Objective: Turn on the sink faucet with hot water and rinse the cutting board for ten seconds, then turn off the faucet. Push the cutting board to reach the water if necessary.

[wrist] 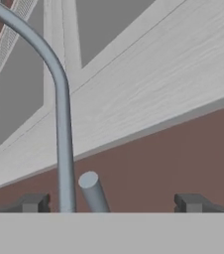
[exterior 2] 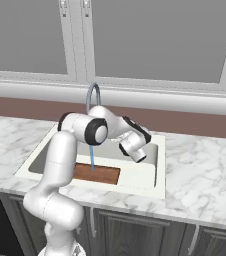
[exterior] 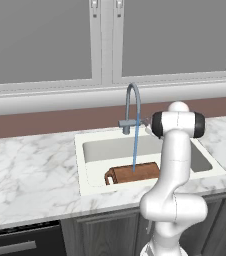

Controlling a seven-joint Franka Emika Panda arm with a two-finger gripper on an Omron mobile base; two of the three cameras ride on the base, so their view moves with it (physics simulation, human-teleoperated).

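- The tool (wrist: 111, 202) is seen spread wide, its two dark fingertips (wrist: 33, 202) set far apart and nothing gripped between them.
- The lever (wrist: 93, 192) and upright stem of the faucet (exterior: 132, 107) are framed between the tips; contact cannot be told.
- Water (exterior: 134, 150) is seen falling onto the cutting board (exterior: 133, 173), which lies in the sink (exterior: 87, 172) near its front wall.

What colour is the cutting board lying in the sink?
Reddish-brown wood; the cutting board shows best in the left base view.
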